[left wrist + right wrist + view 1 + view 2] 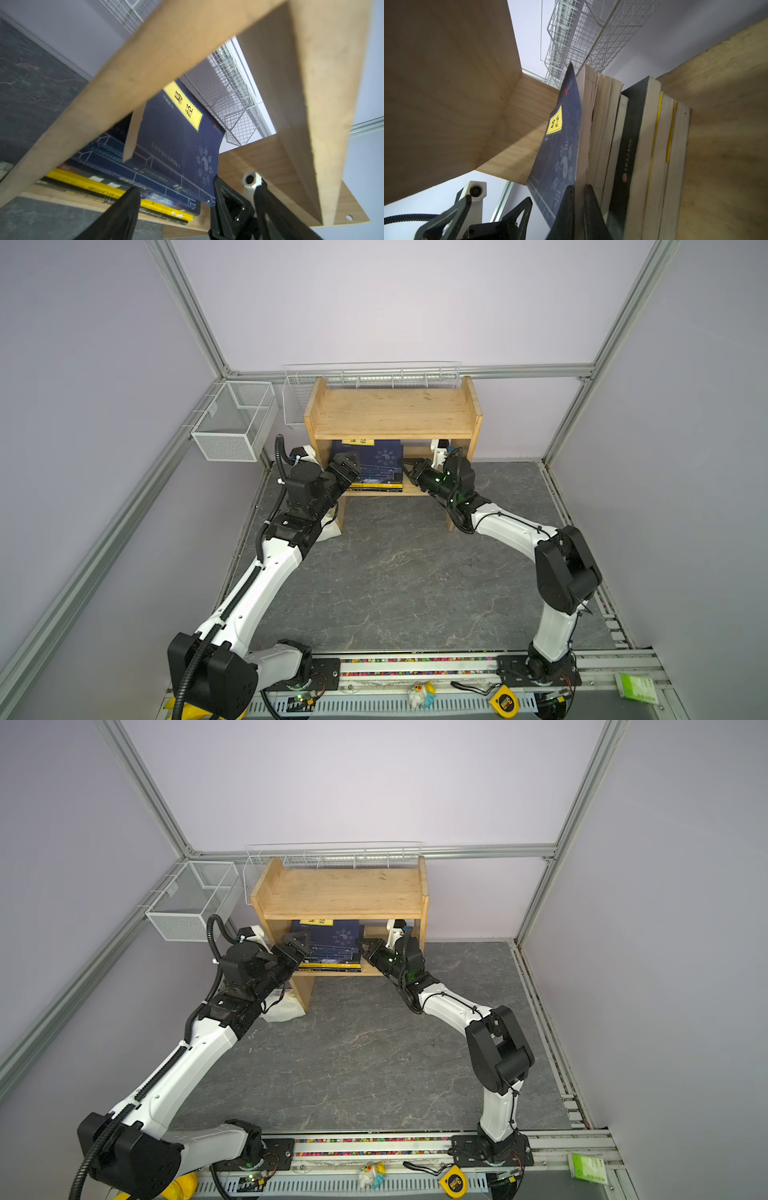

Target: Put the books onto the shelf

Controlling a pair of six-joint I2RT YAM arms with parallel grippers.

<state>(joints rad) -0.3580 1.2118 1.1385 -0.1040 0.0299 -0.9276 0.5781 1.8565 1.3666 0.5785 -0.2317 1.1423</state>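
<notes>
The books (376, 486) lie stacked flat on the lower board of the wooden shelf (390, 412). Yellow and black spines (116, 190) face outward. On top, a navy book (176, 145) with a yellow label (554, 122) tilts up from the stack. My right gripper (579, 187) is shut on this navy book's page edge at the stack's right side (409, 469). My left gripper (197, 191) stands open at the stack's left front corner (347, 465), its fingers (126, 205) apart and holding nothing. Both grippers (297, 946) (365, 946) sit in the shelf's mouth.
A white soft packet (330, 531) lies against the shelf's left leg, under my left arm. A white mesh box (232, 423) hangs on the left wall, and a wire basket (374, 375) hangs behind the shelf. A tape measure (505, 700) and a small toy (422, 693) lie on the front rail.
</notes>
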